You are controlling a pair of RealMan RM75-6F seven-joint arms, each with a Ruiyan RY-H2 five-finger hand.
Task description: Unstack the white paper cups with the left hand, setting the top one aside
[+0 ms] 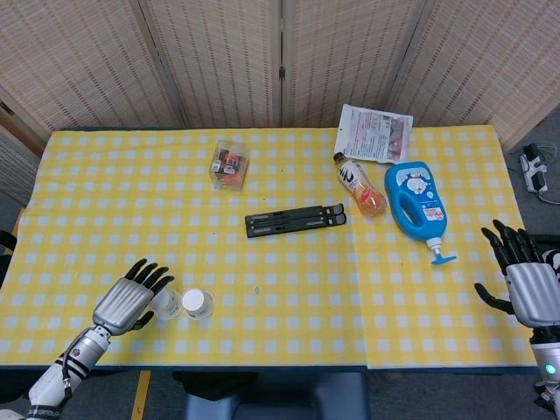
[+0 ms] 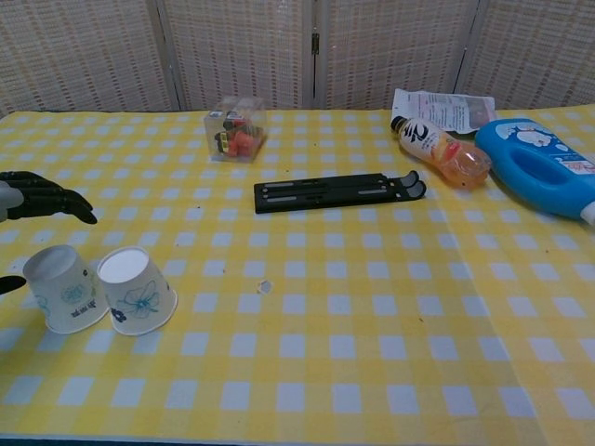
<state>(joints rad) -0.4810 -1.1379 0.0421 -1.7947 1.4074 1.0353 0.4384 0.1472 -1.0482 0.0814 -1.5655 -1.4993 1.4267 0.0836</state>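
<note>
Two white paper cups with blue flower prints stand upside down, side by side and unstacked, at the near left of the table: the left cup [image 1: 165,303] [image 2: 60,288] and the right cup [image 1: 198,304] [image 2: 137,290]. My left hand [image 1: 127,304] [image 2: 35,197] hovers just left of the left cup with fingers spread, holding nothing; its fingers are above the cup and its thumb is beside the cup's base, apart from it. My right hand [image 1: 529,282] is open above the table's right edge, seen only in the head view.
A black folding stand [image 1: 295,220] [image 2: 339,192] lies mid-table. A clear box of small items [image 1: 228,164] [image 2: 235,129] sits behind it. An orange drink bottle [image 1: 360,185], a blue detergent bottle [image 1: 417,203] and a white packet [image 1: 374,133] lie at the back right.
</note>
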